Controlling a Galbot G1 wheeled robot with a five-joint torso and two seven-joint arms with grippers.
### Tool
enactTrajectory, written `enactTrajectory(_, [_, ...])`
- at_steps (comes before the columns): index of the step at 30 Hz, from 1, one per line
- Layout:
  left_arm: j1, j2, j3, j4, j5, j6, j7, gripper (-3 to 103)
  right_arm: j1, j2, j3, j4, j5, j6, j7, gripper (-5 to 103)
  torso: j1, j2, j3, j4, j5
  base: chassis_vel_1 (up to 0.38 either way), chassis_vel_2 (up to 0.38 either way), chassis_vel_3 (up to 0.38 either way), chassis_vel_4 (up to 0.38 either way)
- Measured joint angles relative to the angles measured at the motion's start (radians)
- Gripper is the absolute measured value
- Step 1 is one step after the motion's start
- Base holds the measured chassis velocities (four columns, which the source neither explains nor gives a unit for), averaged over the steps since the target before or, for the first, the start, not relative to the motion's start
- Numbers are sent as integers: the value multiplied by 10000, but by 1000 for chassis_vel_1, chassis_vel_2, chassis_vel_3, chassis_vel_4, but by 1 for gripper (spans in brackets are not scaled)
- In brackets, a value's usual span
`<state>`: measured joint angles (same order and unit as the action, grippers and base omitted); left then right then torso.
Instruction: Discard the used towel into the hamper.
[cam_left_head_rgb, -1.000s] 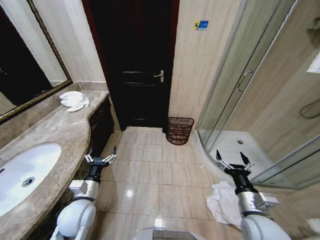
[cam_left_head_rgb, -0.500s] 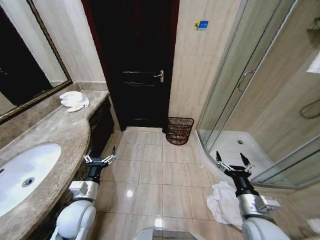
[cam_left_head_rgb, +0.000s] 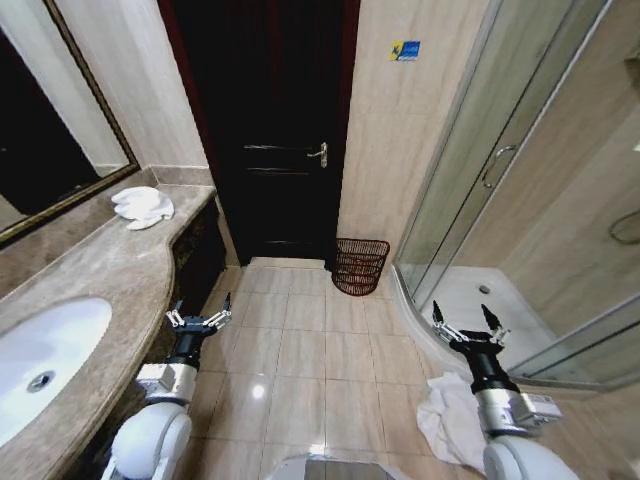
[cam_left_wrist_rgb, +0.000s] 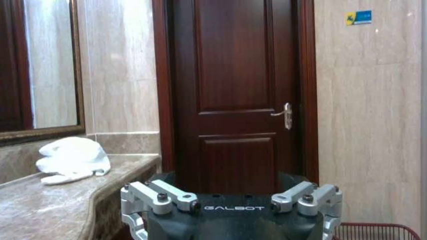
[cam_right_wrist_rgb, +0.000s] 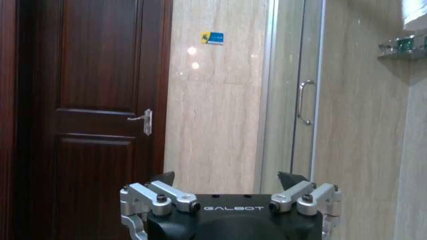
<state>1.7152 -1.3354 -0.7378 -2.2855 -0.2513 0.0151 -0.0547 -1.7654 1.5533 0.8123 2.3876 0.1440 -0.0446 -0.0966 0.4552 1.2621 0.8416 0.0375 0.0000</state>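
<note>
hamper (cam_left_head_rgb: 359, 265) by door, pincers (cam_left_head_rgb: 199, 320) – empty

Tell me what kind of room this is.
A bathroom, probably in a hotel or home: a marble counter with a sink, a glass shower stall, and a wire hamper beside the dark door.
</note>
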Motion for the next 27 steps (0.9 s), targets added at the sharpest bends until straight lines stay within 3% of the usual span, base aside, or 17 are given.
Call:
enactTrajectory(13, [62,-136,-19,86,55,0,0,100,99,-93,-34,-169,118,17,-5,100,-2,1,-1,0,0,-89,105,109,-89])
enactTrajectory(27, [-75,-250,-17,48,226,148,-27,100,496,-499,41,-318,648,-462,128,100,-2,0,-1,-1,1,-55,161,159,-63])
